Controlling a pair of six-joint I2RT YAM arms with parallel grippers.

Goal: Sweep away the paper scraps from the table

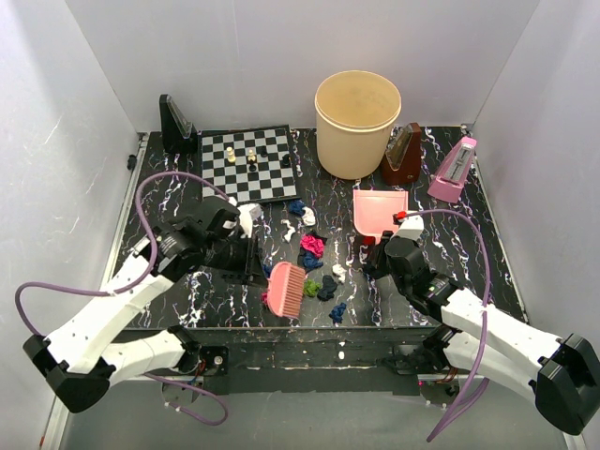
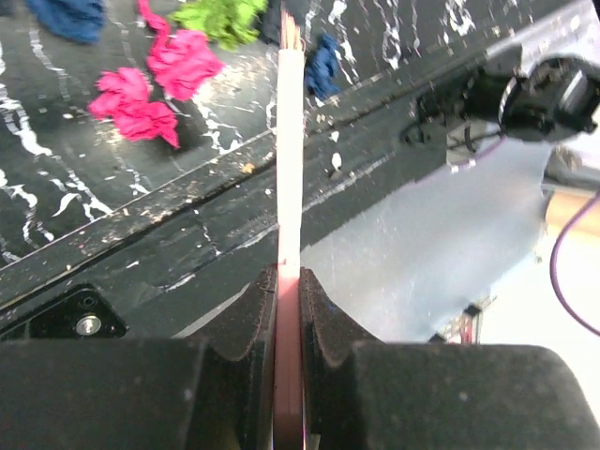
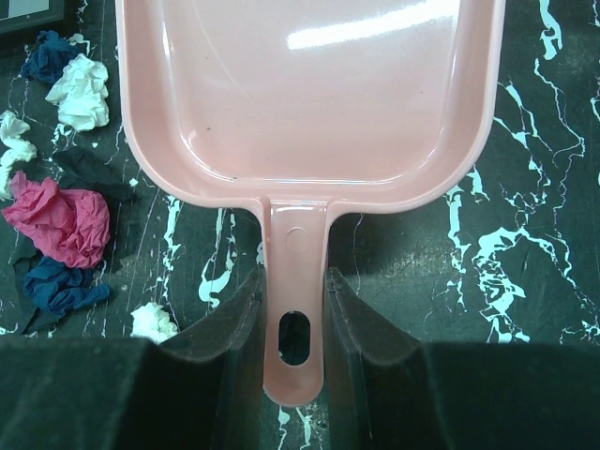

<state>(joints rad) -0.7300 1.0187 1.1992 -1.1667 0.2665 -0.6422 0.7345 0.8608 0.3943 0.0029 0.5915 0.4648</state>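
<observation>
Paper scraps lie mid-table: a magenta wad, blue, white, green and dark blue. My left gripper is shut on a pink brush, whose bristles hang in the air near the front edge, left of the green wad. In the left wrist view the brush shows edge-on between the jaws, with magenta wads beyond. My right gripper is shut on the handle of the pink dustpan, right of the scraps. The pan looks empty in the right wrist view; gripper.
A chessboard with pieces lies at the back left, with a black stand to the left of it. A cream bucket, a brown metronome and a pink metronome stand at the back right. The table's front edge is just below the brush.
</observation>
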